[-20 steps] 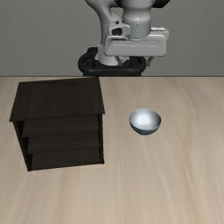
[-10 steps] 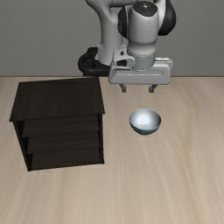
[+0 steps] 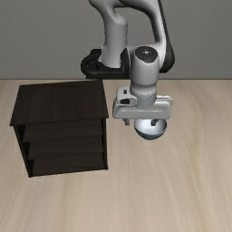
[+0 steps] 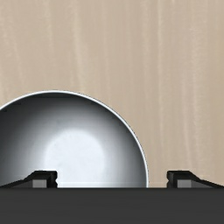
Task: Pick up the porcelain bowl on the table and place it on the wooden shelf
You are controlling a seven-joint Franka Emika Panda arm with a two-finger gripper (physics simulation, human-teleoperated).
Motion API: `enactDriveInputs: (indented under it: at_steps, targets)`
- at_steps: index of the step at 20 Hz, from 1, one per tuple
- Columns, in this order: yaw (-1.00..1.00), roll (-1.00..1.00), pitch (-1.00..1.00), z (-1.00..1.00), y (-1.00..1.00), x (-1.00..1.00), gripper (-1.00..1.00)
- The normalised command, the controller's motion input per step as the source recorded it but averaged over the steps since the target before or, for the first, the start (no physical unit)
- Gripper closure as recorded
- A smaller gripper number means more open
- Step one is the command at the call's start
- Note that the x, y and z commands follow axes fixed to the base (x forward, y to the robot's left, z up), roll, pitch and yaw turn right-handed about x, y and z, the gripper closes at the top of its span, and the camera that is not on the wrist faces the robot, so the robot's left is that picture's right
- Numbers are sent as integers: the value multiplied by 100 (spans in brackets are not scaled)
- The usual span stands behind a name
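Porcelain is the target right now: the bowl [image 3: 151, 132] is sitting on the table [image 3: 186, 195], just to the exterior view's right of the wooden shelf [image 3: 62, 125], and the gripper [image 3: 143, 120] is dropping in on it. A second ago the hand was hanging high at the far side, half a second ago it was hovering over the bowl, and now it is down at bowl level, so the approach is closing out and the grasp is looking like the next call. In the wrist view the fingers [image 4: 40, 178] are standing spread wide, pinching nothing, and the bowl [image 4: 70, 144] is lying off-centre between them: one fingertip is riding over the hollow, the other is sitting outside the rim, which is reading like a rim pinch being lined up. Nothing is lifted yet; the bowl is resting on the wood grain. Room-wise, the shelf's right edge is sitting near the hand on the exterior view's left, so that is the tight side. The table is lying open on the near side and to the exterior view's right, and the shelf's flat top is sitting bare for the drop-off.
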Motion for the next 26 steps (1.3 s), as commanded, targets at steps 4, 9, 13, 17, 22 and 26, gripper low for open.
enactDriveInputs:
  at_steps: [4,9,13,17,22,26]
  targets:
    - [0,0,0,-75,0,0,100]
    - [0,0,0,0,0,0,100]
    - [0,0,0,25,0,0,100]
    - [0,0,0,100,0,0,100]
    - [0,0,0,100,0,0,100]
    - [0,0,0,100,0,0,100]
